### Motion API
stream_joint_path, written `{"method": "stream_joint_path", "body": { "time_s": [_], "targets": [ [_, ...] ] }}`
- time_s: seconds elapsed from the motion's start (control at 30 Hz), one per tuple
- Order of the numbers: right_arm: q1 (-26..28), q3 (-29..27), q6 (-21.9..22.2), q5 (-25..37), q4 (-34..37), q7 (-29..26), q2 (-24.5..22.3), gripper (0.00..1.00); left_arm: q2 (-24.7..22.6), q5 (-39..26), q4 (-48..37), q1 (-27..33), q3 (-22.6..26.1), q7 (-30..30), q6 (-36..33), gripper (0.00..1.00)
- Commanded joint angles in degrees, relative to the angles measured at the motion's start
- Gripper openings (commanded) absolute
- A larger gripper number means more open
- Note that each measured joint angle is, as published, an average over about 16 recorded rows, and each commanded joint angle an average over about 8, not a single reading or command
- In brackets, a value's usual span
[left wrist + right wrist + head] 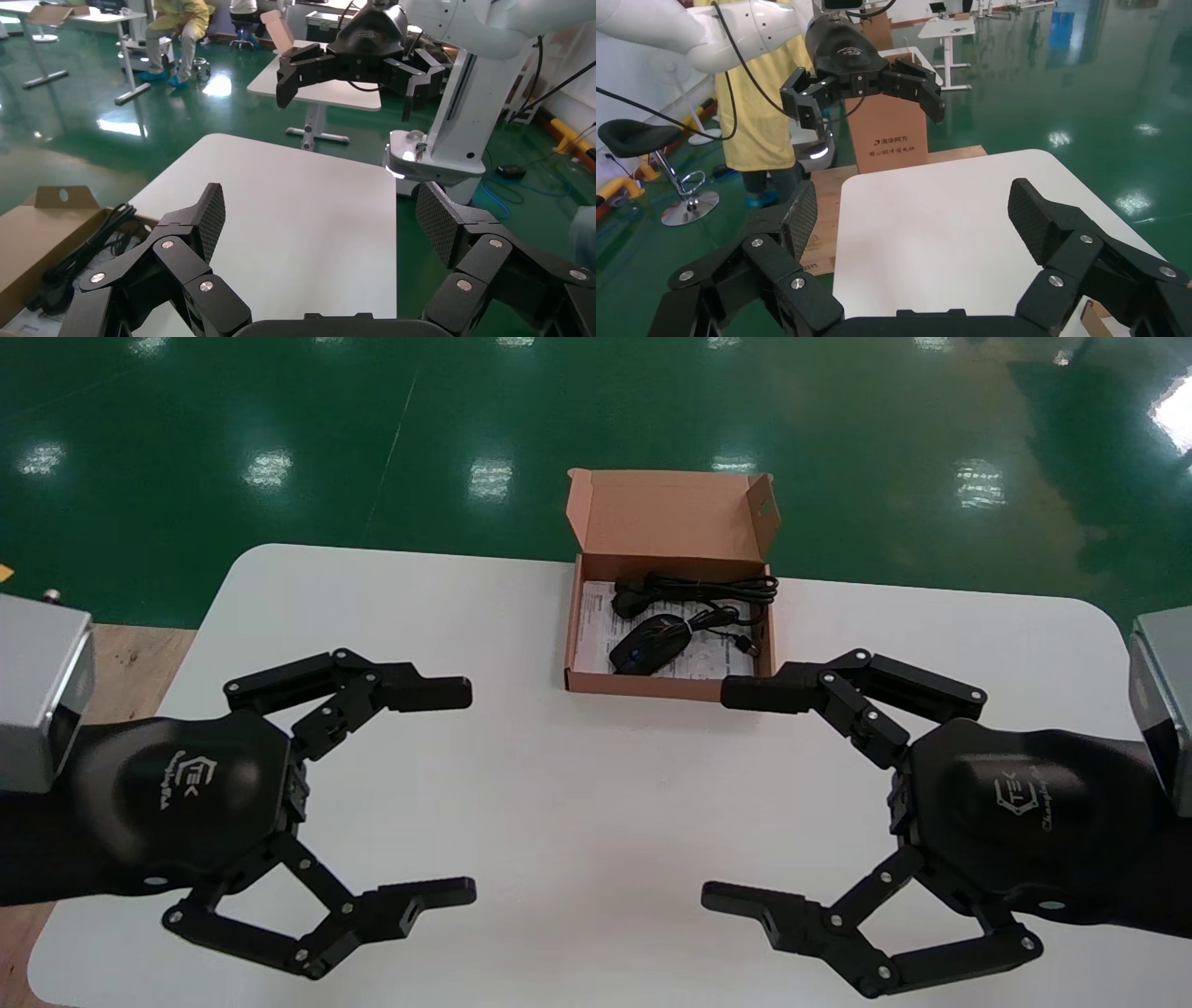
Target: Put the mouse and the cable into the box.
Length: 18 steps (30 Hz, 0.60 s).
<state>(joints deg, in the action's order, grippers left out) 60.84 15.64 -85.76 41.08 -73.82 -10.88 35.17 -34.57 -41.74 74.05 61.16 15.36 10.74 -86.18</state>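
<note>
Mouse (650, 645), one, and seemingly one cable (717, 587) inside one box (643, 684).

TEK on left end effector (472, 792), right end effector (714, 794)

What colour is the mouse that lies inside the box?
The mouse is black; the head view shows it best.

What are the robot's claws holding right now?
Nothing. The left claw and right claw are both open and empty over the table; the mouse and cable lie in the box.
</note>
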Motion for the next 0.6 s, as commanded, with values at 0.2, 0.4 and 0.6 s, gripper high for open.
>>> {"method": "stream_joint_path", "body": {
  "time_s": [0.2, 0.4, 0.6],
  "targets": [
    [0.3, 0.2, 0.0, 0.4, 0.1, 0.1, -0.1, 1.00, -0.2, 0.0, -0.2, 0.2, 0.3, 0.0, 0.3, 1.00],
    [0.5, 0.3, 0.0, 0.6, 0.2, 0.1, -0.1, 1.00, -0.3, -0.1, -0.3, 0.3, 0.5, 0.0, 0.4, 1.00],
    [0.6, 0.3, 0.0, 0.7, 0.2, 0.1, -0.1, 1.00, -0.3, -0.1, -0.4, 0.3, 0.5, 0.0, 0.4, 1.00]
  ]
}}
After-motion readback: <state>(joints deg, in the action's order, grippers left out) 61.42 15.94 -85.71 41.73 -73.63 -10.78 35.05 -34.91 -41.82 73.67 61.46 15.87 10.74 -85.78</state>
